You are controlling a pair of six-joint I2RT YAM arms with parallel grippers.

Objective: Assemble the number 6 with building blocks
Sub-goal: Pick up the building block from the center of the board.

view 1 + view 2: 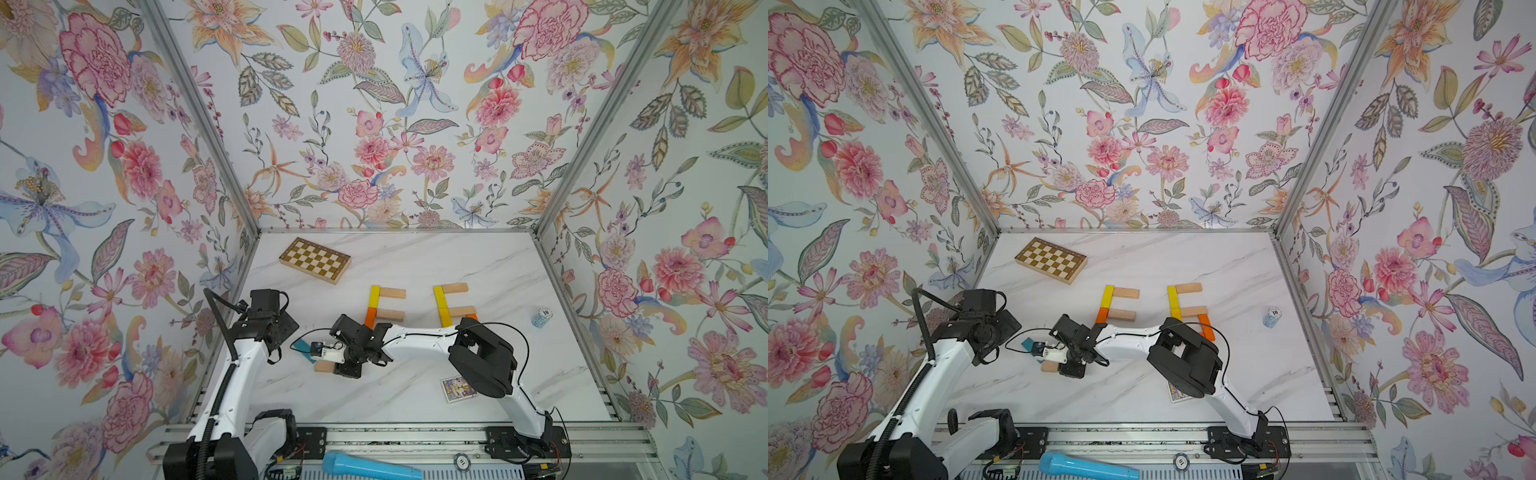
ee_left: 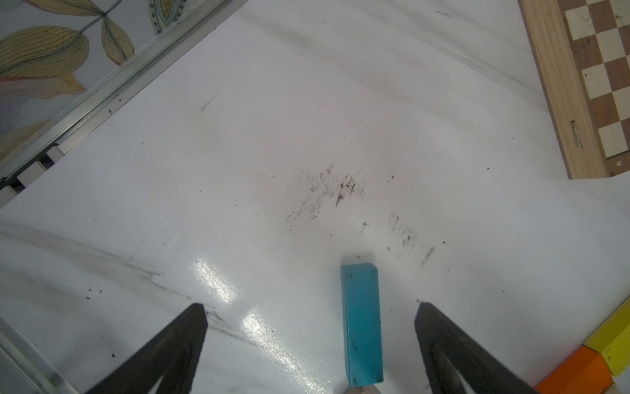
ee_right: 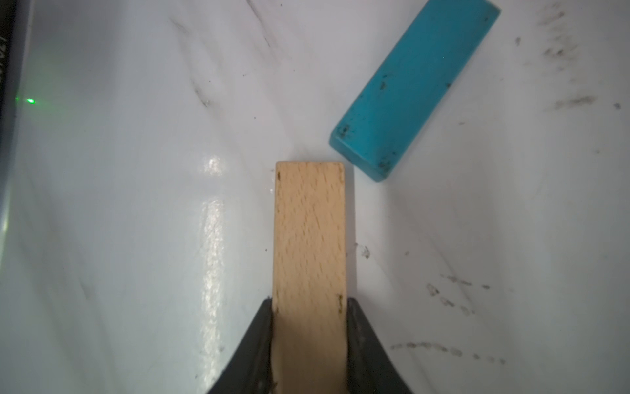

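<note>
Right gripper pinches beige plank by its long sides; lift straight up, clearing teal plank just beyond the tips.

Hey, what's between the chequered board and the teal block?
Nothing; the left wrist view shows only bare, speck-marked tabletop between the chequered board and the teal block.

A robotics lab cell: floral wall panels in aluminium framing enclose a marble-look tabletop, with robot arms bolted to a rail along the frame's bottom.
</note>
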